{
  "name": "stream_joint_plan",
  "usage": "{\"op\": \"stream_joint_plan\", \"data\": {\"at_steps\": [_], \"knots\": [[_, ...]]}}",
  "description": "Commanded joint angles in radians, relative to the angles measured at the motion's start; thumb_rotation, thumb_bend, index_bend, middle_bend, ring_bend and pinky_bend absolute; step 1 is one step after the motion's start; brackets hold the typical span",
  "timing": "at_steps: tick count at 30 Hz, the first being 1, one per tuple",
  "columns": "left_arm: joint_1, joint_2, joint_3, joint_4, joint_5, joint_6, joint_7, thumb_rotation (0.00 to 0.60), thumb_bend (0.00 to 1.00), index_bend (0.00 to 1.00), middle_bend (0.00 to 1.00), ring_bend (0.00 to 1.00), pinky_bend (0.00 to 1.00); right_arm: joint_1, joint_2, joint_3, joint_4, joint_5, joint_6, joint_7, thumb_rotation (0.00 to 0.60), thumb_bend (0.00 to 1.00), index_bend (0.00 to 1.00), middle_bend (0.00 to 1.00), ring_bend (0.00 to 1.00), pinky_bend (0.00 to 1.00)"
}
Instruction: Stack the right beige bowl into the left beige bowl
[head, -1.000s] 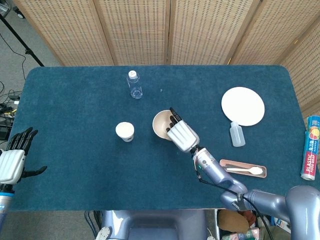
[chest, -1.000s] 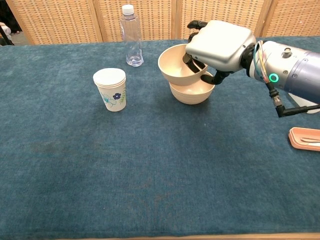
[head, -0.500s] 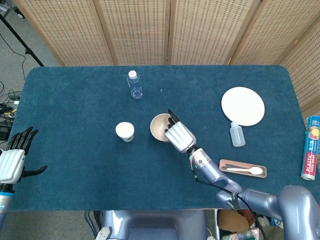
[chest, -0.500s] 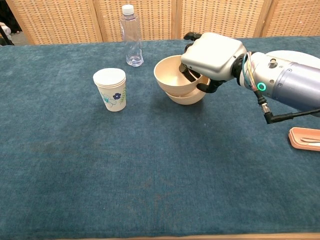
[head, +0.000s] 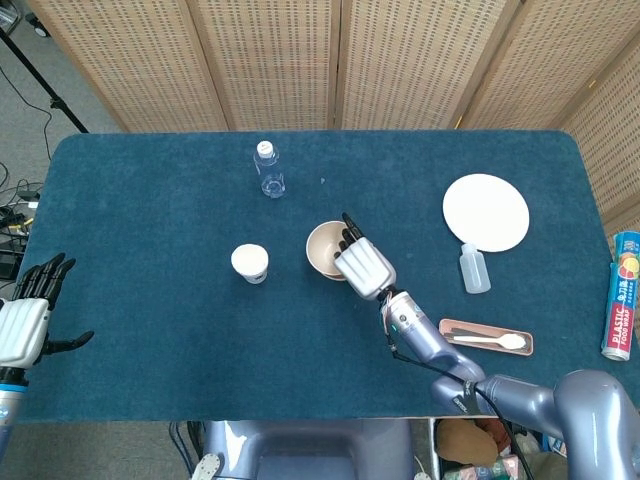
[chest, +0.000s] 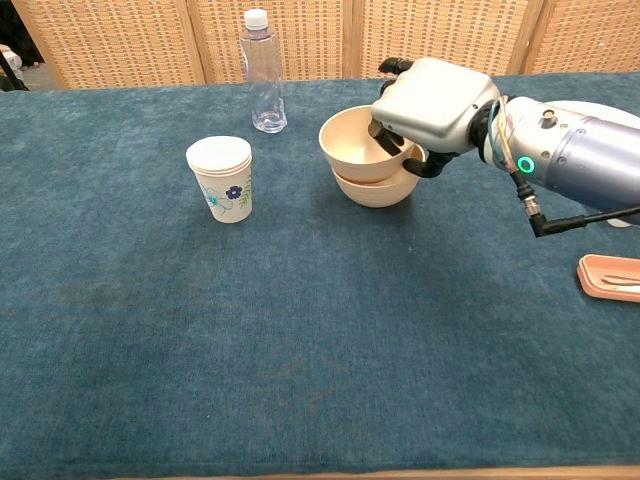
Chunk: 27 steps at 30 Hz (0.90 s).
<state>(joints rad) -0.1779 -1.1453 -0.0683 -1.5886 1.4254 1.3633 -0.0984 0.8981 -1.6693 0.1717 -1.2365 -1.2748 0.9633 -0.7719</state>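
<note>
Upper beige bowl (chest: 355, 148) sits tilted in lower beige bowl (chest: 372, 190)

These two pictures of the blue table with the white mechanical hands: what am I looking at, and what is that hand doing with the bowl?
It is a two-armed robot with human-like hands, steered remotely by a person. One picture comes from a camera on its head, looking down; the other from its chest, looking across the blue cloth-covered table.

The right hand grips the upper beige bowl by its rim and holds it, slightly tilted, in the lower beige bowl. The left hand waits open at the table's edge.

Also on the table: a flowered paper cup, a clear plastic bottle, a round white plate, a small white squeeze bottle and a pink tray with a white spoon.
</note>
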Motion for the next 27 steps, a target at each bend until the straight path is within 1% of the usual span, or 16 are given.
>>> {"op": "stream_joint_plan", "data": {"at_steps": [1,2,5,12,19,20,22,23,24,25,27], "knots": [[0.000,0.000,0.001,0.000,0.000,-0.001,0.001,0.600,0.00,0.00,0.00,0.00,0.00,-0.005,0.012,-0.001,-0.015,0.009,-0.001,-0.004,0.600,0.47,0.45,0.38,0.24,0.00],[0.000,-0.001,0.001,0.000,0.000,-0.002,0.001,0.600,0.00,0.00,0.00,0.00,0.00,-0.006,0.018,-0.002,-0.024,0.012,-0.002,-0.007,0.600,0.47,0.43,0.36,0.24,0.00],[-0.001,0.000,0.001,-0.001,-0.003,-0.003,0.002,0.600,0.00,0.00,0.00,0.00,0.00,-0.010,0.029,-0.006,-0.039,0.015,-0.001,-0.016,0.600,0.47,0.41,0.32,0.21,0.00],[0.002,0.001,0.001,-0.004,0.000,0.002,0.002,0.600,0.00,0.00,0.00,0.00,0.00,-0.021,0.059,-0.016,-0.090,0.028,0.004,-0.041,0.600,0.47,0.39,0.28,0.19,0.00],[0.000,0.001,0.003,-0.004,0.000,-0.002,0.004,0.600,0.00,0.00,0.00,0.00,0.00,-0.046,0.122,-0.020,-0.208,0.025,0.052,-0.071,0.600,0.47,0.34,0.24,0.17,0.00],[0.000,0.001,0.003,-0.004,0.001,-0.002,0.005,0.600,0.00,0.00,0.00,0.00,0.00,-0.048,0.130,-0.020,-0.224,0.026,0.057,-0.076,0.600,0.47,0.31,0.21,0.16,0.00],[0.001,0.000,0.004,-0.005,0.003,-0.001,0.007,0.600,0.00,0.00,0.00,0.00,0.00,-0.054,0.147,-0.022,-0.261,0.029,0.062,-0.074,0.600,0.47,0.18,0.12,0.09,0.00],[0.001,0.000,0.005,-0.005,0.004,0.001,0.007,0.600,0.00,0.00,0.00,0.00,0.00,-0.056,0.156,-0.024,-0.277,0.033,0.056,-0.068,0.600,0.47,0.09,0.05,0.05,0.00],[0.001,0.000,0.005,-0.006,0.005,0.001,0.006,0.600,0.00,0.00,0.00,0.00,0.00,-0.056,0.170,-0.027,-0.299,0.042,0.040,-0.055,0.600,0.47,0.02,0.01,0.01,0.00],[0.002,0.000,0.006,-0.007,0.007,0.003,0.006,0.600,0.00,0.00,0.00,0.00,0.00,-0.056,0.180,-0.029,-0.318,0.052,0.022,-0.037,0.600,0.47,0.00,0.00,0.00,0.00],[0.003,0.000,0.007,-0.008,0.009,0.006,0.008,0.600,0.00,0.00,0.00,0.00,0.00,-0.048,0.194,-0.029,-0.333,0.063,-0.006,-0.016,0.600,0.47,0.00,0.00,0.00,0.00]]}}
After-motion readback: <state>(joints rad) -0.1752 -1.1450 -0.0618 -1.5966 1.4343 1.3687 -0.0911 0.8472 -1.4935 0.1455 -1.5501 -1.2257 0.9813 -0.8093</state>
